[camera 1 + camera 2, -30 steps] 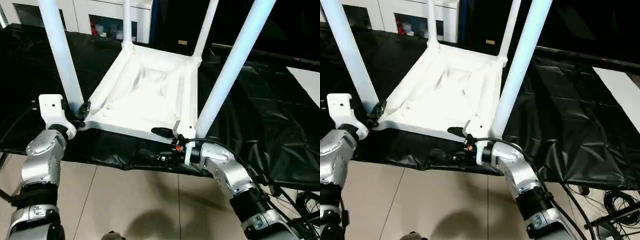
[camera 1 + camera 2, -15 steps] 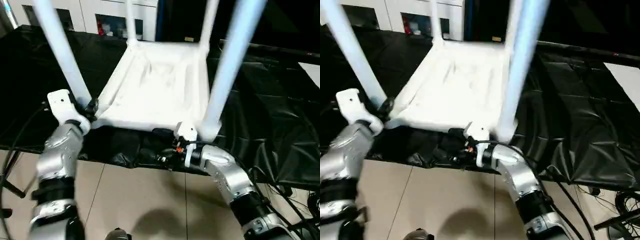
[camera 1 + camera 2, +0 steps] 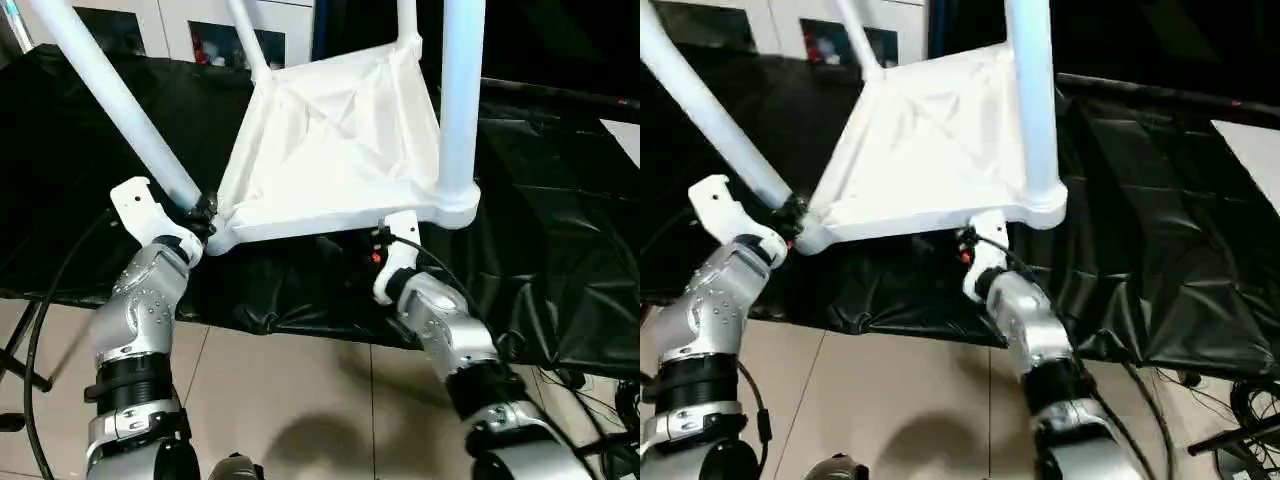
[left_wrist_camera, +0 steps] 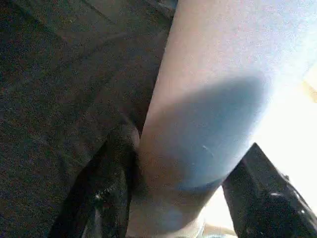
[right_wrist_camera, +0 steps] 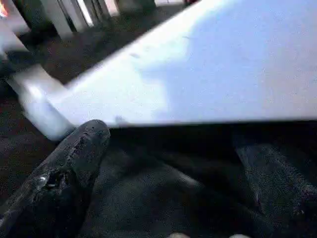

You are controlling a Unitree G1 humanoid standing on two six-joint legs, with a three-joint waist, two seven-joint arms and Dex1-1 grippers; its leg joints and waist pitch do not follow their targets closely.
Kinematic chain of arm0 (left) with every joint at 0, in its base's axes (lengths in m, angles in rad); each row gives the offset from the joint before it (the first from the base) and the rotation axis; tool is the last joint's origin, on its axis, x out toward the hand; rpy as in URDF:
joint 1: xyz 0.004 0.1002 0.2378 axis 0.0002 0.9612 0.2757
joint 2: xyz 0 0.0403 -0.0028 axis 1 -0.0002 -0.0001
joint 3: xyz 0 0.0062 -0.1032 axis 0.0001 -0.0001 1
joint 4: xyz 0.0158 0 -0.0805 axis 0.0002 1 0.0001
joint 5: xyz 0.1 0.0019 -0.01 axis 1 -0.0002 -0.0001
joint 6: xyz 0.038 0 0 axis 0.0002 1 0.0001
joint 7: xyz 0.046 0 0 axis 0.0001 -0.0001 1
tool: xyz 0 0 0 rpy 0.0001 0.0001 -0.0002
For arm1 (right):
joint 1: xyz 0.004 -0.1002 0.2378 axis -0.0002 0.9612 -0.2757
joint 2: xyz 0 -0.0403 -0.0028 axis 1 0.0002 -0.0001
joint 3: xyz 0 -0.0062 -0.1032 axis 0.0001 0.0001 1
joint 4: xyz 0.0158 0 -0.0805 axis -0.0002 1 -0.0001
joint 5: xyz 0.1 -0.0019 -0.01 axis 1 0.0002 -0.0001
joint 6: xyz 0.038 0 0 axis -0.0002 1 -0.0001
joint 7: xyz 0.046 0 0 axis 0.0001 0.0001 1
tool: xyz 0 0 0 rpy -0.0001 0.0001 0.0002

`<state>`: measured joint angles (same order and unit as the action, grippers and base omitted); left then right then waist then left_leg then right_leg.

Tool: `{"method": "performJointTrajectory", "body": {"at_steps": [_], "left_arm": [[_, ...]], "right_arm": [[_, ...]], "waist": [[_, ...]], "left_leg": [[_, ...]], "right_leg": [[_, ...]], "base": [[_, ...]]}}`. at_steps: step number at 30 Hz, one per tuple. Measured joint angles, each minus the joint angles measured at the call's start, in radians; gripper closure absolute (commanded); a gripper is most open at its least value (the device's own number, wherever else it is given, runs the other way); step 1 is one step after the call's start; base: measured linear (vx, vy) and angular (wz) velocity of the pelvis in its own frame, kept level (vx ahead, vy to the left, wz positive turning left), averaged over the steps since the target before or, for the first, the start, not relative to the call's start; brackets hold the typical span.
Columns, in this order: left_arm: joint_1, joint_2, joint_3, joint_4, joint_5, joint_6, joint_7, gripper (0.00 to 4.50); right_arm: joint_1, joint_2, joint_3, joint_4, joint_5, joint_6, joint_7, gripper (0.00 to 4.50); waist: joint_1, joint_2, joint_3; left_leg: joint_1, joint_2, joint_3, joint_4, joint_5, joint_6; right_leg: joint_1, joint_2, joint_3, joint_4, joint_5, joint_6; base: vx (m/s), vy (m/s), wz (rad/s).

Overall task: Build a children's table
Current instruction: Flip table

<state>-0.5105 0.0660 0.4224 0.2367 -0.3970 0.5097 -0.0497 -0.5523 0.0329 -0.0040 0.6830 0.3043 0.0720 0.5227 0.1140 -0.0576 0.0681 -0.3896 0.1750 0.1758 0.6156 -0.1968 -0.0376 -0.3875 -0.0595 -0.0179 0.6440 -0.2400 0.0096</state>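
Observation:
The children's table stands upside down on a black cloth. Its white ribbed tabletop point(image 3: 330, 150) is tilted, with the near right corner raised. White legs rise from its corner sockets: one at the near left point(image 3: 120, 100), one at the near right point(image 3: 460, 100). My left gripper point(image 3: 203, 208) is shut on the base of the near left leg point(image 4: 208, 99); its black fingers point(image 4: 106, 193) press both sides. My right gripper point(image 3: 374, 250) sits open under the tabletop's near edge point(image 5: 198, 74), its fingers point(image 5: 64, 178) spread wide with only cloth between them.
The black cloth point(image 3: 560, 250) covers the low platform and hangs over its front edge. A white cabinet with glass doors point(image 3: 200, 25) stands behind. Beige floor tiles point(image 3: 300, 400) lie in front of me. A black cable point(image 3: 40, 320) loops at the left.
The view has shifted. The table has tipped and swung, its near right corner lifting away from my right gripper, which now lies under the near edge. My left gripper kept hold of the leg.

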Motion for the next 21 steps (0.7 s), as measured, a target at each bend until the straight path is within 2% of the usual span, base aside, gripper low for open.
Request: {"method": "performJointTrajectory", "body": {"at_steps": [4, 11, 14, 17, 21], "left_arm": [[0.001, -0.013, -0.006, -0.019, 0.000, 0.020, 0.011, 2.21], [0.012, -0.035, -0.016, -0.056, 0.000, 0.040, 0.023, 2.21], [0.032, -0.038, -0.053, -0.086, 0.001, 0.055, 0.026, 2.21], [0.045, -0.047, -0.079, -0.111, 0.005, 0.068, 0.033, 2.21], [0.071, -0.064, -0.104, -0.156, 0.026, 0.082, 0.035, 2.21]], "right_arm": [[-0.057, 0.053, -0.060, 0.069, 0.077, -0.012, 0.048, 0.00], [-0.149, 0.088, -0.161, 0.193, 0.130, -0.031, 0.000, 0.00], [-0.216, 0.088, -0.233, 0.274, 0.173, -0.042, -0.096, 0.00], [-0.245, 0.090, -0.294, 0.320, 0.236, -0.042, -0.110, 0.00], [-0.280, 0.094, -0.361, 0.379, 0.284, -0.040, -0.103, 0.00]], "waist": [[-0.001, -0.002, 0.001], [0.002, -0.006, 0.002], [0.003, -0.007, 0.001], [0.001, -0.007, 0.001], [-0.002, -0.007, 0.001]], "left_leg": [[0.000, 0.000, 0.000, 0.000, 0.001, -0.001], [-0.003, 0.000, 0.001, 0.000, 0.003, 0.002], [-0.004, 0.000, 0.001, 0.001, 0.003, 0.001], [-0.004, 0.000, 0.002, 0.000, 0.003, 0.001], [-0.005, 0.000, 0.002, 0.000, 0.003, 0.001]], "right_leg": [[-0.001, 0.000, 0.000, 0.001, 0.000, 0.000], [-0.003, 0.000, 0.000, 0.002, 0.000, -0.001], [-0.004, 0.000, 0.000, 0.002, 0.000, -0.001], [-0.005, 0.000, 0.000, 0.003, 0.000, -0.001], [-0.007, 0.000, 0.000, 0.003, 0.000, -0.001]], "base": [[0.000, 0.000, 0.00], [0.000, 0.000, 0.00], [0.000, 0.000, 0.00], [0.000, 0.000, 0.00], [0.000, 0.000, 0.00]]}}
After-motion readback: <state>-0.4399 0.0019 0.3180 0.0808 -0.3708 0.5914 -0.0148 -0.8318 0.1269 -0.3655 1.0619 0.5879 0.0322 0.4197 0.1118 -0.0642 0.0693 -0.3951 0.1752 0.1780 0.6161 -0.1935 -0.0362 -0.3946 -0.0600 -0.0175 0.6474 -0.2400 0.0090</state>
